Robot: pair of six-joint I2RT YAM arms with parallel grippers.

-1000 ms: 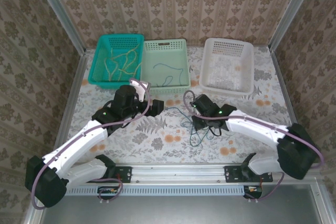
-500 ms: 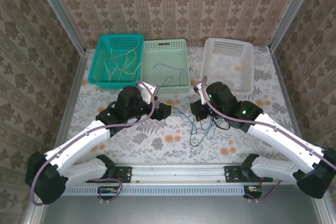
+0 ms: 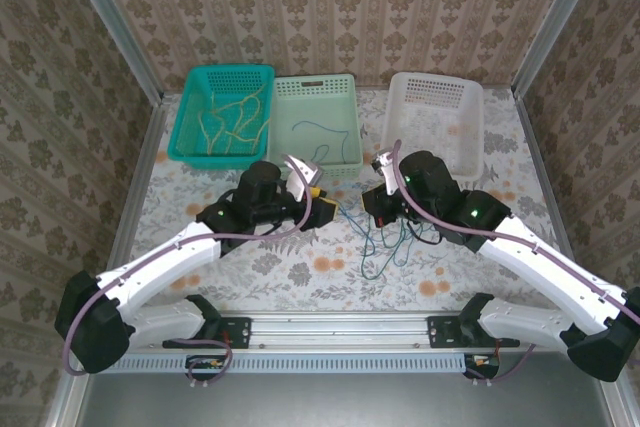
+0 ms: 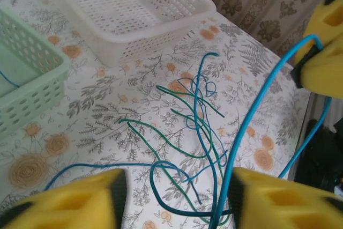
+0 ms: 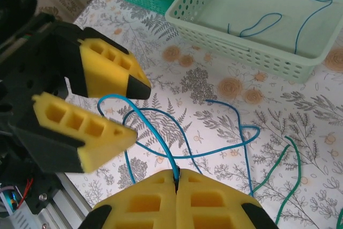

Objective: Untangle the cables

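My right gripper [image 3: 378, 203] is shut on a blue cable [image 5: 155, 132] and holds it above the table; its pads [image 5: 214, 202] are pressed together. The held cable runs down into a tangle of blue and green cables [image 3: 385, 242] lying on the table [image 4: 198, 127]. My left gripper [image 3: 325, 207] is open just left of the right one. The held blue cable [image 4: 257, 116] passes between its yellow fingers [image 4: 64, 202], close to the right finger. From the right wrist the left gripper [image 5: 134, 111] shows open around that cable.
A teal basket [image 3: 183, 132] at the back left holds yellow cables [image 3: 235, 117]. Beside it a light green basket [image 3: 345, 162] holds one blue cable [image 5: 278, 20]. A white basket [image 3: 475, 137] stands at the back right. Metal frame rails border the table.
The right gripper has lifted from the tangle with the blue cable in it. The left arm has moved right, bringing its open fingers around that cable.
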